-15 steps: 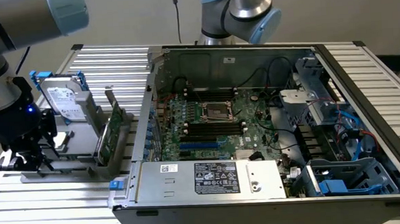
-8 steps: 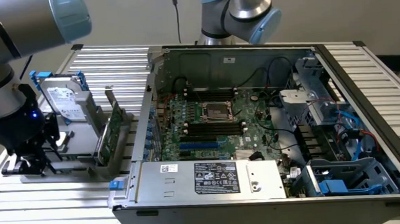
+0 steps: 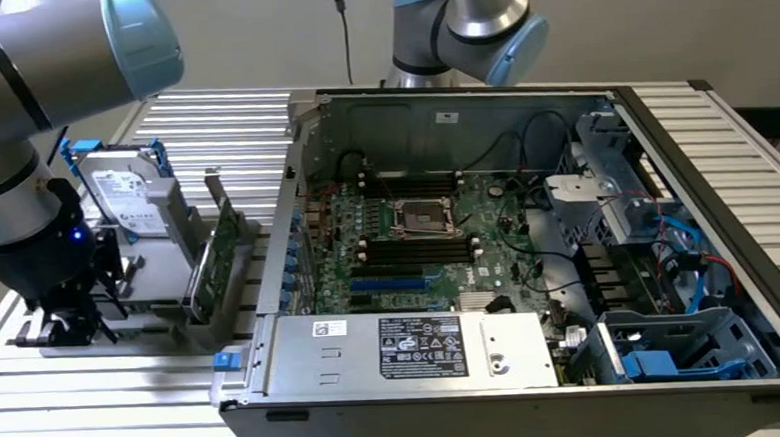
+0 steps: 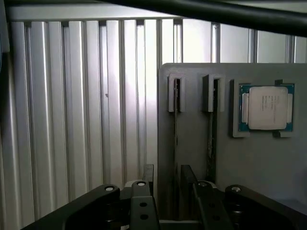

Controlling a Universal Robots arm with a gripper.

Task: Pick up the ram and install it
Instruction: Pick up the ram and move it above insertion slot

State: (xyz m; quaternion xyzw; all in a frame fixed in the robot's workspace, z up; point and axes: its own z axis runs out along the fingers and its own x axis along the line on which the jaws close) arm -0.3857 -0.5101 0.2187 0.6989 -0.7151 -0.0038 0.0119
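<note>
My gripper [image 4: 167, 181] hangs low over a grey holder block [image 4: 192, 143], and its two dark fingers [image 4: 146, 175] stand apart, so it is open. Two narrow grooves run along the block. A thin dark strip seen edge-on, the ram [image 4: 211, 143], stands in the groove just beside the fingers. The other groove [image 4: 175, 129] runs between the fingers; whether a stick sits in it I cannot tell. In the exterior view the gripper [image 3: 72, 330] is at the far left over the same holder [image 3: 143, 337], and the arm hides the ram there. Black memory slots [image 3: 419, 249] lie on the motherboard in the open computer case [image 3: 464, 104].
A processor chip [image 4: 266, 108] rests in a pocket of the holder. A hard drive [image 3: 125, 197] and a tall green expansion card [image 3: 215, 253] stand upright between the gripper and the case. A second arm [image 3: 467, 24] rises behind the case. Ribbed metal table [image 3: 107, 414] all round.
</note>
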